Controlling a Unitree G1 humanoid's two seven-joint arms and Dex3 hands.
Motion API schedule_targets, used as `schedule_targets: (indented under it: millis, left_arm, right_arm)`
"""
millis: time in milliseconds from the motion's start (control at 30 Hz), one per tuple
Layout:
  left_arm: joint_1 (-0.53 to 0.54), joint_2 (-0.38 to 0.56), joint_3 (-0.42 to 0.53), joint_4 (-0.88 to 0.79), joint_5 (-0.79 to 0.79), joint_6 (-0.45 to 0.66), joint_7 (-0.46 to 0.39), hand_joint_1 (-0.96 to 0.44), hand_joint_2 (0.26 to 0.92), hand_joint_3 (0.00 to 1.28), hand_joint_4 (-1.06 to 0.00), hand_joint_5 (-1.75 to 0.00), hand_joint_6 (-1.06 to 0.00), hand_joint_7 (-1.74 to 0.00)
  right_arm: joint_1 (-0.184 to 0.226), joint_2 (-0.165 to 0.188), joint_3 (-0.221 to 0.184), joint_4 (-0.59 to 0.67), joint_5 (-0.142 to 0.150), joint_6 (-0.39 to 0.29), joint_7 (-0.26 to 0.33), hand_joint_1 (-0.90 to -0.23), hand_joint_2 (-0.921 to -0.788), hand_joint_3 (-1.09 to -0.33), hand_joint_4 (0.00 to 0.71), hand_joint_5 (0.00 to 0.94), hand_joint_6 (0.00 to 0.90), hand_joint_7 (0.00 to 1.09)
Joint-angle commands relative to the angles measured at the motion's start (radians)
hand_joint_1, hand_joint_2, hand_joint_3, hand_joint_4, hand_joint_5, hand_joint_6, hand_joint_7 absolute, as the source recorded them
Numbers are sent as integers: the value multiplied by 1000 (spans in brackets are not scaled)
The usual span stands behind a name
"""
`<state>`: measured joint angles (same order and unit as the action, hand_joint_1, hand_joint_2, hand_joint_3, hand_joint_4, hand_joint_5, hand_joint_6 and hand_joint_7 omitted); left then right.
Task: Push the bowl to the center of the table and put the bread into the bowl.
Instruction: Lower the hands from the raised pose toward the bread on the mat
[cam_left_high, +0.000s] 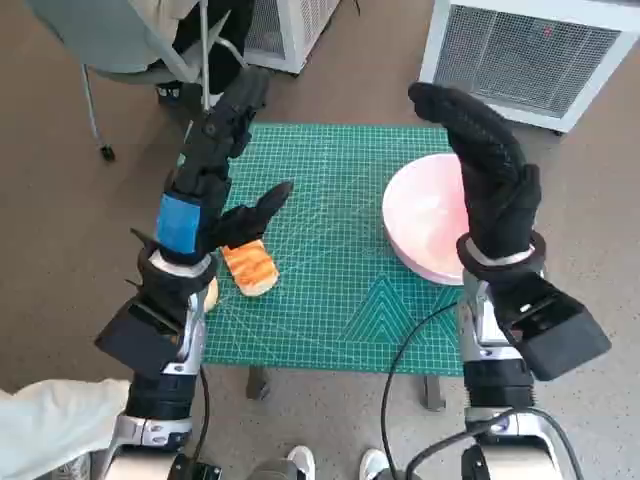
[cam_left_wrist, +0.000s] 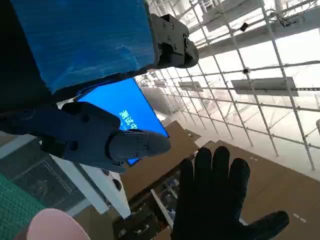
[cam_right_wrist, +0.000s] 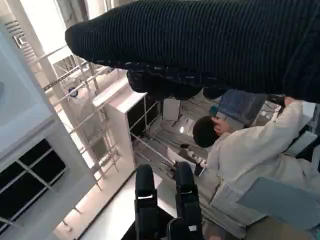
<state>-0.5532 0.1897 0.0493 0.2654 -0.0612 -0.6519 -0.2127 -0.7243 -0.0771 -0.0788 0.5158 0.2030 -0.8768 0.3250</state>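
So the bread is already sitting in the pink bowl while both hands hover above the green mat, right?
Not quite. In the head view the bread lies on the green mat near the left hand, not in the pink bowl. Both hands do hover above the mat, the right hand over the bowl.

1. A green cutting mat (cam_left_high: 340, 200) is being shown lying over the table top.
2. A white grilled appliance (cam_left_high: 530, 50) is being seen beyond the table's far right corner.
3. A person (cam_right_wrist: 250, 150) is being shown seated in the right wrist view.
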Motion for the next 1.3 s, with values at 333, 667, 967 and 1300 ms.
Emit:
schedule_targets:
  millis: [333,667,967,1300]
  left_arm:
    - [-10,-3,-1,-19,-14,14,-8,-310,921,353,-265,0,-232,-239]
    - [-7,-4,-2,-20,-21,17,-14,-306,921,354,-260,0,-233,-235]
    - [1,-8,-4,-24,-23,15,-15,-303,921,354,-259,0,-232,-232]
    - [13,-8,1,-21,-17,8,-10,-304,921,351,-259,0,-233,-227]
  right_arm:
    - [29,3,-6,15,12,3,7,-571,-921,-756,340,34,-1,734]
    - [28,3,-8,24,7,-4,6,-571,-921,-756,340,33,-1,733]
    - [26,-32,-34,53,16,-20,15,-571,-921,-751,334,29,-1,718]
    - [-17,-135,-144,240,-83,-107,-112,-560,-921,-771,333,26,-1,718]
